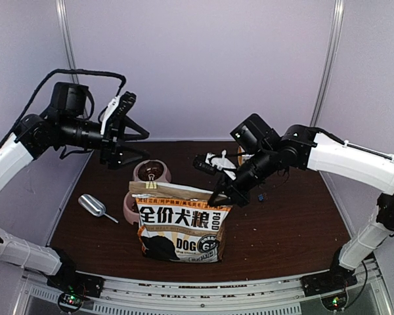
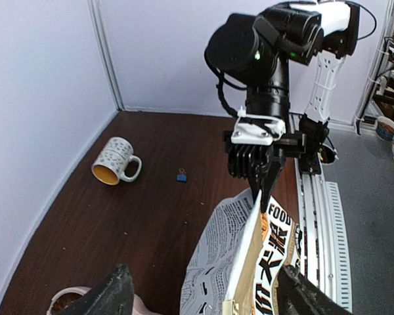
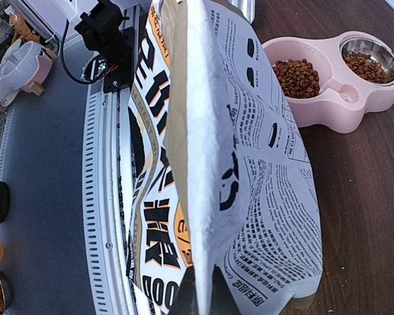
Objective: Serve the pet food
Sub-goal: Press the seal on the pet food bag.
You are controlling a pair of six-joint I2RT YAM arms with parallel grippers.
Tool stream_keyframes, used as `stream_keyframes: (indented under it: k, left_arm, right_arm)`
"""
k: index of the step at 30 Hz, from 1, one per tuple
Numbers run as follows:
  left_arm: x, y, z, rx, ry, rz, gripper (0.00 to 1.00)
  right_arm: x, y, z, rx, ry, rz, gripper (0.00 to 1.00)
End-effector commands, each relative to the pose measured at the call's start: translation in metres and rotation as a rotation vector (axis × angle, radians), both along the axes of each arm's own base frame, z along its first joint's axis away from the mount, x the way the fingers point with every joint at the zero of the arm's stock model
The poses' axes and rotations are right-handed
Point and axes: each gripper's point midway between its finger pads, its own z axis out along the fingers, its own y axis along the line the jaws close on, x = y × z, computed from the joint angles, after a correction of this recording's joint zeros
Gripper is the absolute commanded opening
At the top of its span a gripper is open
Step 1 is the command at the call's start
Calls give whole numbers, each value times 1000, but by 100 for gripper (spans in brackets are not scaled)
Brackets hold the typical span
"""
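Nearest the arm bases, on the dark worktop: one dog-food bag, upright, printed face toward the bases. Pinched at its top right corner by the right hand, fingers closed flat on the paper edge.

Left of the bag, one silver scoop, lying apart from everything else.

Just behind the bag, one pink double bowl with two wells, partly hidden by the bag in the overhead view. In both wells, pet food: one loose brown heap in each, plain from the right wrist view.

Farther back on the right, one small blue object, too small to identify, and beyond it one spotted mug lying on its side, handle toward the blue object.

Over the back left of the worktop, the left hand: raised well clear of the surface, spread wide, holding nothing.
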Motion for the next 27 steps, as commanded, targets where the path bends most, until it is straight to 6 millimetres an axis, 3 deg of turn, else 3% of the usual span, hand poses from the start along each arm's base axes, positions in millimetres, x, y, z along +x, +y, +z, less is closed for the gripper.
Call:
stream_keyframes:
  k: [1,5,13,20,27]
  left_arm:
    - [-2,-28,-32,124,61,-89,78]
    - [-9,-47,-58,224,159,-174,78]
    - [-23,-64,-90,341,262,-256,73]
    - [-25,-62,-111,413,297,-242,40]
    - [-23,-63,-116,428,301,-239,12]
  right_arm:
    - [-17,-6,27,88,18,45,0]
    - [-19,-5,31,113,15,53,0]
    - [-16,-2,35,135,2,46,0]
    - [-12,-1,39,161,-11,20,0]
    - [-13,-6,37,197,-2,-17,26]
